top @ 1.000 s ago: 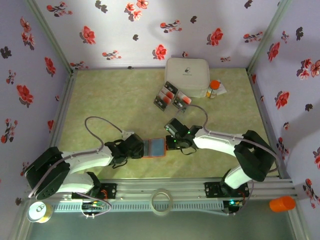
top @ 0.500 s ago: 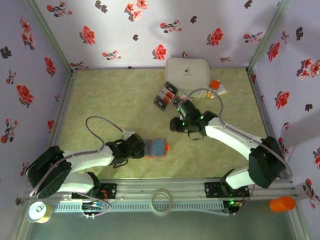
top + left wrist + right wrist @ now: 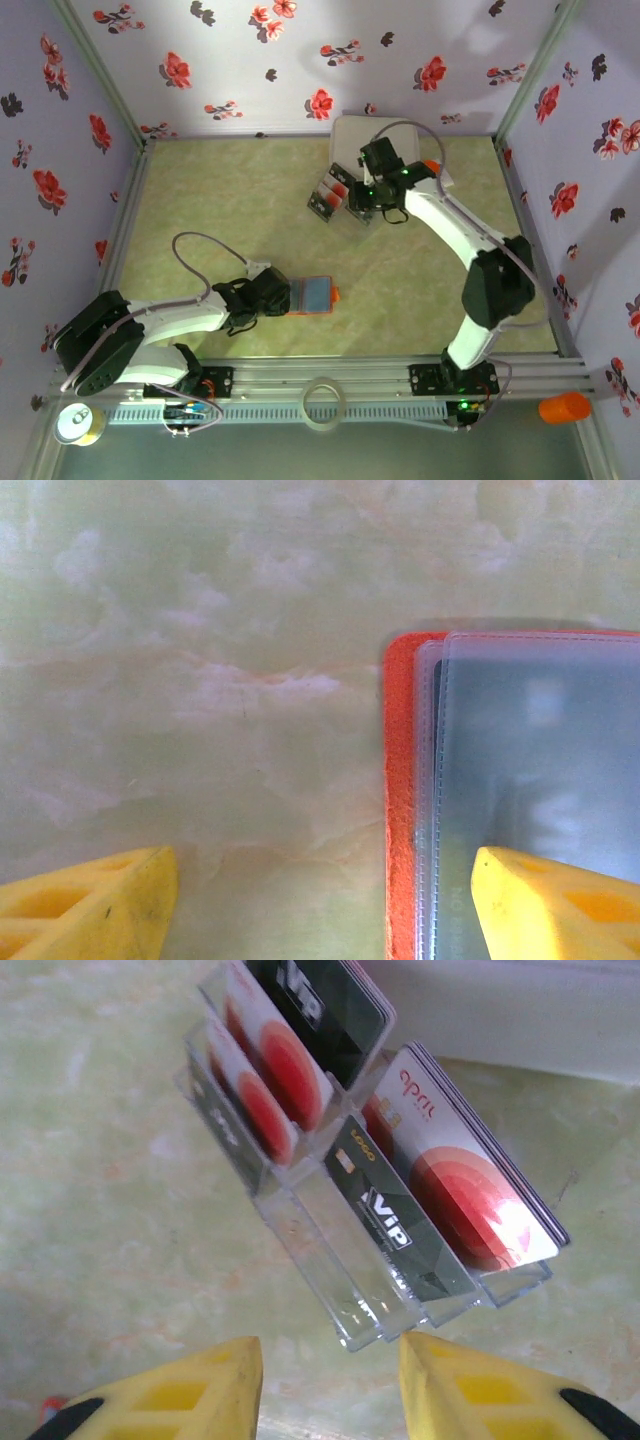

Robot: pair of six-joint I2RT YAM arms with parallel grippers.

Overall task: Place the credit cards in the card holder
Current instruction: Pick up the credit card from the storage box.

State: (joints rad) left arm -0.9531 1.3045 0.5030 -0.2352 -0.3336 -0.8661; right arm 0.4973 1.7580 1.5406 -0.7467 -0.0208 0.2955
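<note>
So the small flat bright orange folding card holder (image 3: 312,295) is lying opened out on the pale green marbled worktop (image 3: 220,200), toward the near side and a bit left of centre. It's well apart from everything else. Its clear plastic pocket faces up, with the orange edge peeking out along the left side in the left wrist view.

The left tool (image 3: 325,885) is right at it with its yellow fingers spread wide. One finger (image 3: 560,905) sits over the clear pocket and the other is over bare worktop. It isn't gripping anything. I can't tell whether that finger actually touches the pocket or just hangs over it.

The thin rectangular credit cards (image 3: 385,1225), some black with "VIP" on them and some white with red-orange circles, are all standing tilted in the slots of a clear plastic stand (image 3: 350,1300). The stand is at the far side of the worktop, just in front of the big white rounded box (image 3: 350,135).

The right arm is stretched out to it. The right tool (image 3: 330,1365) hangs just beside the stand's near corner with its yellow fingers partly apart, a fairly narrow gap with nothing in it. It isn't touching any card.
</note>
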